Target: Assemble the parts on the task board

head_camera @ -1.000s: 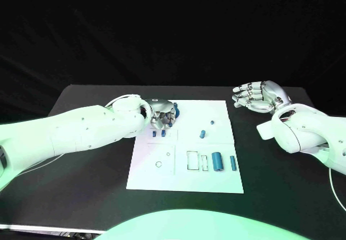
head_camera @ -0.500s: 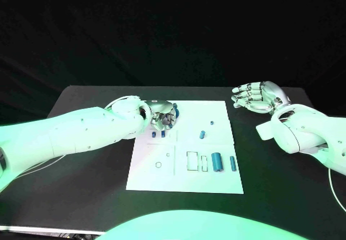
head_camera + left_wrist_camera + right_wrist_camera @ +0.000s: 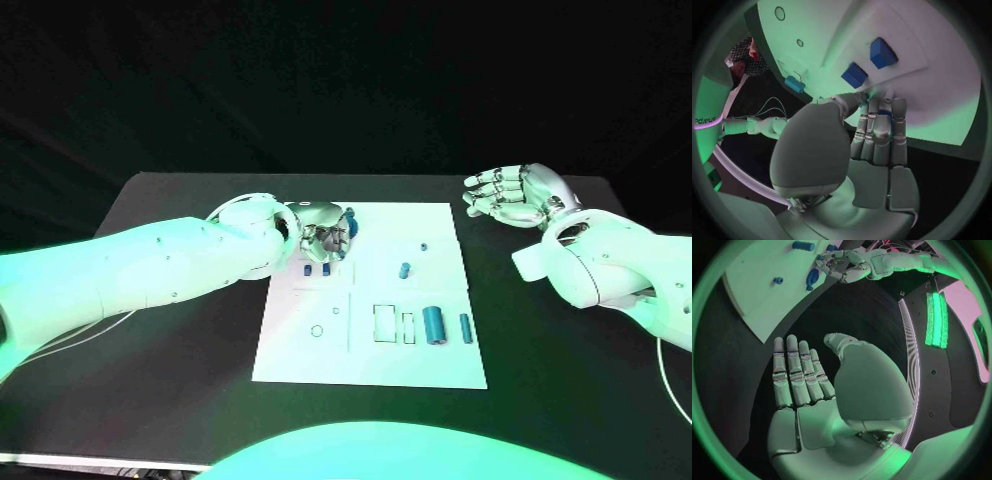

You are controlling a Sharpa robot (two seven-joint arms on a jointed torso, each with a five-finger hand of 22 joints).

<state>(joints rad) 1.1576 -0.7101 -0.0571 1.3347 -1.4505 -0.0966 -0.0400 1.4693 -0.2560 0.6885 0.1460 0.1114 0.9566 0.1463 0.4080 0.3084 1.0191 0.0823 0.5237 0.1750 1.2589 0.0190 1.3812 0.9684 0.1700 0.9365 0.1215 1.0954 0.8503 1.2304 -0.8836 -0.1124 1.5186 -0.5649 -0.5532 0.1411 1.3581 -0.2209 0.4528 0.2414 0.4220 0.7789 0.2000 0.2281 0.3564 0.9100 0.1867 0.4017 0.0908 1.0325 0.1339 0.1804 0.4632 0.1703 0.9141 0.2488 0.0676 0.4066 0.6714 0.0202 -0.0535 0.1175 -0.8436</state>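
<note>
Sitting in the middle of the black counter [image 3: 173,200] is the white board [image 3: 372,350], flat, with small blue pieces [image 3: 434,325] on it. The left hand [image 3: 326,232] pinches a blue piece at the board's far left corner. The right hand [image 3: 515,195] hangs off to the side, fingers apart, holding nothing.

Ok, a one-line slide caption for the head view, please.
Left hand holds a blue part at the task board's far-left corner; right hand waits open beside the board.
</note>
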